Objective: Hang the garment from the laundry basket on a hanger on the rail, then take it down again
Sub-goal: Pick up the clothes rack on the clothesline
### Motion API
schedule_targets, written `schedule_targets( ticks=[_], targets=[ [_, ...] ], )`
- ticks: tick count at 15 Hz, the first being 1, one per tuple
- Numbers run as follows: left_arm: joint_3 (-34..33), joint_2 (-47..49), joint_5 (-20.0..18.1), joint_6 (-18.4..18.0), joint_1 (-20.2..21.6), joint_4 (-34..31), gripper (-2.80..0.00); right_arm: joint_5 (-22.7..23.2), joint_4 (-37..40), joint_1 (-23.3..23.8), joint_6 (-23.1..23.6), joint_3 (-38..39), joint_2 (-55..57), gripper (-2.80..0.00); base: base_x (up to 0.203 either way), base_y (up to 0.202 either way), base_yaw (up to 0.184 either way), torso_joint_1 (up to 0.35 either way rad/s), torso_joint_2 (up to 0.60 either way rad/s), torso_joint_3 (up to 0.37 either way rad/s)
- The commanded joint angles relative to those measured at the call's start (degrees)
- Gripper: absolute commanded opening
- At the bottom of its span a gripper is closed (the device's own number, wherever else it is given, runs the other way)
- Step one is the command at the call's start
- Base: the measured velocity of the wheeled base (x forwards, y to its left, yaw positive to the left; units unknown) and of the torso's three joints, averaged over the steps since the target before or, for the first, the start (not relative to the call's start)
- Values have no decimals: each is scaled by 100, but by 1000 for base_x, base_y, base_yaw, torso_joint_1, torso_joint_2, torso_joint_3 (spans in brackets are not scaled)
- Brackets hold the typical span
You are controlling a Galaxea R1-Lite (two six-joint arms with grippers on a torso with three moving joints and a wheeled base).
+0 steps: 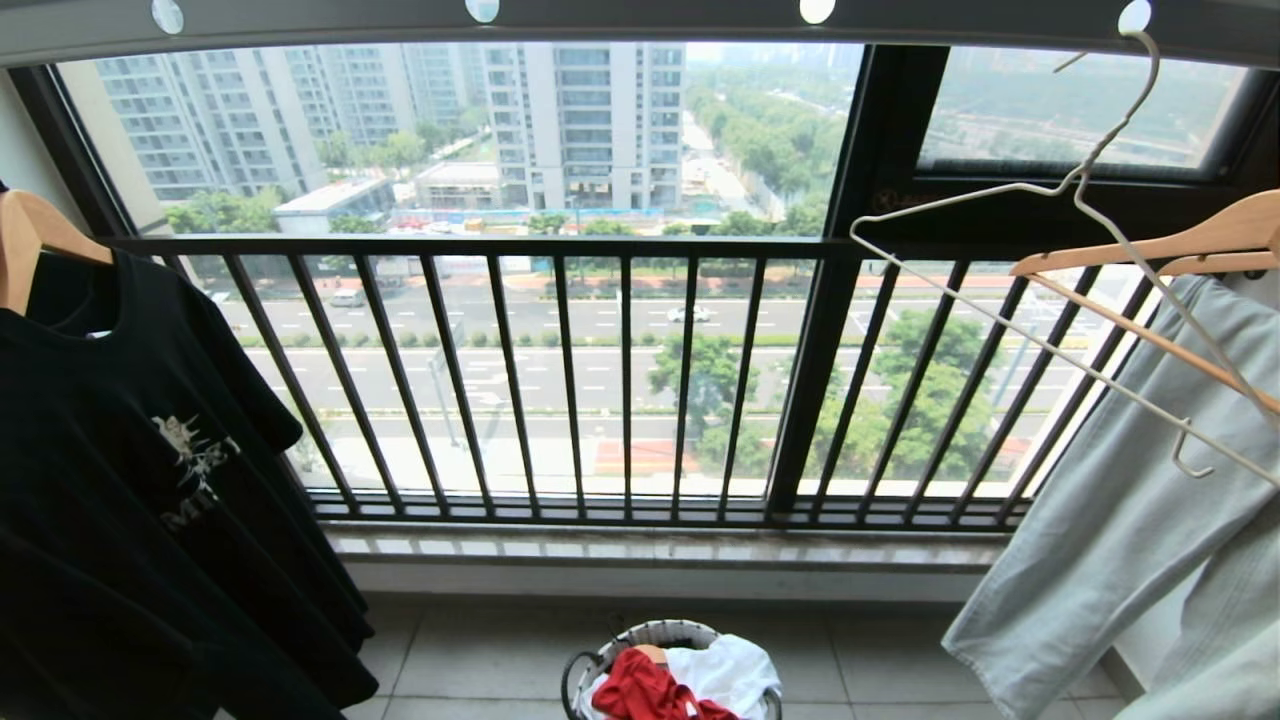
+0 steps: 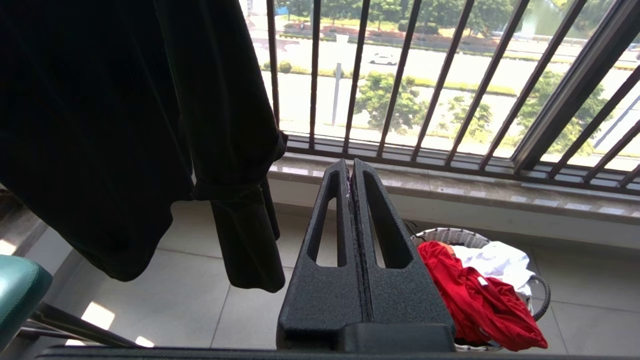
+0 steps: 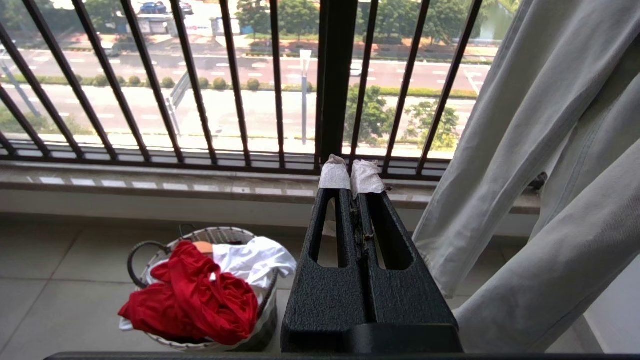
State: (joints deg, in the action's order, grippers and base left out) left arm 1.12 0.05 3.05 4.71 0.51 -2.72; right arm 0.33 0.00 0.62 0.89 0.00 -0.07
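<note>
Stage: start; nothing yet picked up.
Garment: red T-shirt (image 1: 650, 688) crumpled in the laundry basket (image 1: 665, 633) on the tiled floor below the window, beside a white garment (image 1: 728, 668); print not visible.
Hanger: off-white wire hanger (image 1: 1085, 260) empty, hooked on the rail (image 1: 640, 18) at right, in front of a tan wooden hanger (image 1: 1180, 240) carrying pale jeans (image 1: 1120, 520).
Left gripper (image 2: 351, 172): jaws pressed together, empty, above the floor near a hung black T-shirt (image 1: 150, 480).
Right gripper (image 3: 351, 172): jaws together, empty, well above the basket.
Remaining: retrieve shirt, hang, take down.
</note>
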Motion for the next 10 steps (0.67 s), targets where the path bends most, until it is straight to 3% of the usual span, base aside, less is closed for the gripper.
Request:
schedule_targets(
  ticks=[1, 10],
  targets=[
    [2, 4, 3, 4, 2, -1, -280, 2, 0, -1, 8, 9, -1, -280, 0, 0, 0, 0, 0, 0],
    [2, 4, 3, 4, 2, -1, -280, 20, 0, -1, 40, 0, 7, -280, 0, 0, 0, 0, 0, 0]
  ],
)
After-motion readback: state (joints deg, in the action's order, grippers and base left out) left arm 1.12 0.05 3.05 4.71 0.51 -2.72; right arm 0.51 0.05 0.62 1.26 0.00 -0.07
